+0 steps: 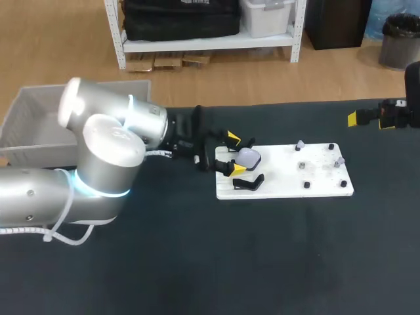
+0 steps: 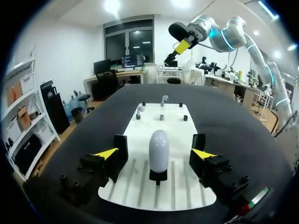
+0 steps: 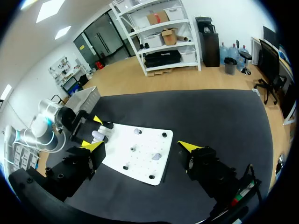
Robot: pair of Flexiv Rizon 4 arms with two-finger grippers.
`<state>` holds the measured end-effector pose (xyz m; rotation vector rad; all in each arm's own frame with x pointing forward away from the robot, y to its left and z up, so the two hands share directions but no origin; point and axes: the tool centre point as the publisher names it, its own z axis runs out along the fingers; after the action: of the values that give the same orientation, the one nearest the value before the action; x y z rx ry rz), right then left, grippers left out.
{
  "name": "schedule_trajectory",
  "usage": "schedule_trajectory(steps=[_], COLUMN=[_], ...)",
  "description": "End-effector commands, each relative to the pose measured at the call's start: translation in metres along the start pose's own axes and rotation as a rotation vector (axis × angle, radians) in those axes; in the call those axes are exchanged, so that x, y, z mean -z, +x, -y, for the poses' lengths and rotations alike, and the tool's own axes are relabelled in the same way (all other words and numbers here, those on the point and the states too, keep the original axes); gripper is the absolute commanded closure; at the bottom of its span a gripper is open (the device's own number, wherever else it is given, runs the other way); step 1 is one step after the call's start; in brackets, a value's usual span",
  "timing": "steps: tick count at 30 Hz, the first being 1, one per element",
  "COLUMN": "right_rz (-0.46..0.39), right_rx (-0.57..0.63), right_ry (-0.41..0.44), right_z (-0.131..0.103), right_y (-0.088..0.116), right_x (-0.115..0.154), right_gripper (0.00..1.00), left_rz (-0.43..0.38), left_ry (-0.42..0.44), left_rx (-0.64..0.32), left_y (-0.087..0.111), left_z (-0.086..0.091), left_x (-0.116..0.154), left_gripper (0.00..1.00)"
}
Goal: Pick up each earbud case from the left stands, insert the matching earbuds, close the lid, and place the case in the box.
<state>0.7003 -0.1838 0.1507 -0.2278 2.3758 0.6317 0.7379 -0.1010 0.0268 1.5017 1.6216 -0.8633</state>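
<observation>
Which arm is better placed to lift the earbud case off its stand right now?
Left. The left gripper is open, with the earbud case upright on its stand between the fingers, touched by neither. The right gripper hangs open, well back from the white board and far from the case.

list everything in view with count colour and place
table: 1, black, under everything
board: 1, white, mid-table
earbud case: 1, whitish, upright at the board's left end
empty stand: 1, black, beside the case
earbuds: 2, pale grey, on the board's right half
pegs: 4, black, around the earbuds
box: 1, grey, off the table's far left corner
left pincer: 1, yellow-tipped, open, either side of the case, not touching
right pincer: 1, yellow-tipped, open, at the table's far right
</observation>
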Motion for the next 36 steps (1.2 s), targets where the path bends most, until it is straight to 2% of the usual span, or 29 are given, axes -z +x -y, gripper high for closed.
schedule_trajectory(steps=[1,6,10,13,15,17,22,29,31,36], right_rz=[0.0,0.0,0.0,0.0,0.0,0.0,0.0,0.0,0.0,0.0], right_rx=[0.001,0.001,0.001,0.001,0.001,0.001,0.001,0.001,0.001,0.001], right_ry=[-0.002,-0.002,-0.002,-0.002,-0.002,-0.002,-0.002,-0.002,-0.002,-0.002], right_z=[0.001,0.001,0.001,0.001,0.001,0.001,0.001,0.001,0.001,0.001], right_y=[0.0,0.0,0.0,0.0,0.0,0.0,0.0,0.0,0.0,0.0], right_x=[0.0,0.0,0.0,0.0,0.0,0.0,0.0,0.0,0.0,0.0], right_gripper=[0.0,0.0,0.0,0.0,0.0,0.0,0.0,0.0,0.0,0.0], left_rz=[0.004,0.007,0.011,0.015,0.018,0.021,0.028,0.032,0.033,0.035], left_ry=[0.02,0.028,0.034,0.038,0.04,0.044,0.057,0.066,0.069,0.078], left_rx=[0.005,0.013,0.018,0.023,0.026,0.028,0.031,0.029,0.028,0.031], left_y=[0.003,0.004,0.004,0.005,0.005,0.006,0.005,0.005,0.005,0.005], left_z=[-0.008,-0.009,-0.008,-0.008,-0.008,-0.006,-0.003,-0.001,-0.001,0.0], left_x=[-0.009,-0.013,-0.015,-0.015,-0.016,-0.016,-0.018,-0.02,-0.02,-0.021], left_gripper=[0.0,0.0,0.04,0.13,0.16,0.23,0.27,0.44,0.51,0.6])
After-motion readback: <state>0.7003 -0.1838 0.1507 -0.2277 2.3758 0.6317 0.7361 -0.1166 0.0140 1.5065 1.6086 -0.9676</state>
